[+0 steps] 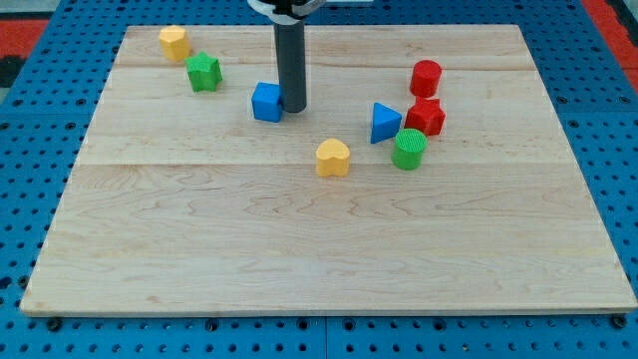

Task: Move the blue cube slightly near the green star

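The blue cube sits on the wooden board in the upper middle-left. The green star lies up and to the left of it, a short gap apart. My tip is the lower end of a dark upright rod. It stands right against the blue cube's right side, touching or nearly touching it.
A yellow block lies at the top left, just above the green star. A yellow heart sits in the middle. To the right are a blue triangle, a red cylinder, a red star-like block and a green cylinder.
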